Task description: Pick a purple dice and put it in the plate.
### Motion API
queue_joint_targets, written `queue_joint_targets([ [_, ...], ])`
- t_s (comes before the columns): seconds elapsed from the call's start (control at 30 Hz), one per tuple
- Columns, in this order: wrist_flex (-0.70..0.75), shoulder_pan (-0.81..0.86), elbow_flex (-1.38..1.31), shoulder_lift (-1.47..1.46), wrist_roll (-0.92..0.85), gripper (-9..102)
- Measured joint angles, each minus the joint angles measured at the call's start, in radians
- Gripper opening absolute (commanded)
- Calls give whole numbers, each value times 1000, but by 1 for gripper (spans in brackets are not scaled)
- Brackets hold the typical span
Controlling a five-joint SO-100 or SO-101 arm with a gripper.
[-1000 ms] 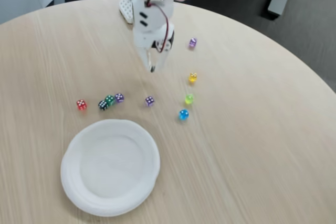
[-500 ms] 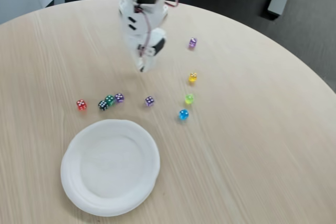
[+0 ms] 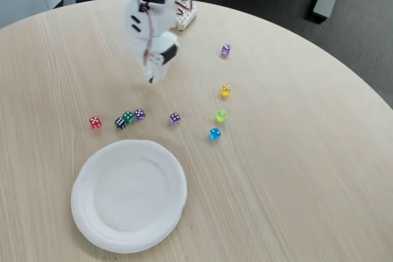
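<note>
On a round wooden desk (image 3: 295, 170), a white arm (image 3: 150, 10) was seen at about 12 o'clock in the fixed view, its fingers (image 3: 153, 78) pointed down above bare wood; they were drawn close together with nothing held between them, though the tips were somewhat blurred. The plate (image 3: 92, 170) was placed toward 7 o'clock, and nothing was seen lying in it. Above the plate a row of dice was laid out: a red die (image 3: 95, 123) at the left end, then a dark die (image 3: 120, 123) touching a green die (image 3: 128, 116), and a purple dice (image 3: 140, 114) just beside the green one at its 3 o'clock. A second violet die (image 3: 175, 118) was set apart further right, near the middle of the desk and roughly at 5 o'clock from the fingers. A third violet die (image 3: 225, 50) was found at about 1 o'clock. Below it a yellow die (image 3: 225, 91), a lime die (image 3: 221, 115) and a blue die (image 3: 214, 134) were ranged in a loose column, well apart from the plate.
</note>
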Motion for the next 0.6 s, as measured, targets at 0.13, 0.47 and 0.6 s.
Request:
queue_joint_targets([
  [0.13, 0, -109, 0, 0, -2, 0],
  [0.47, 0, -331, -156, -2, 11, 0],
  [0.6, 0, -396, -213, -2, 26, 0],
])
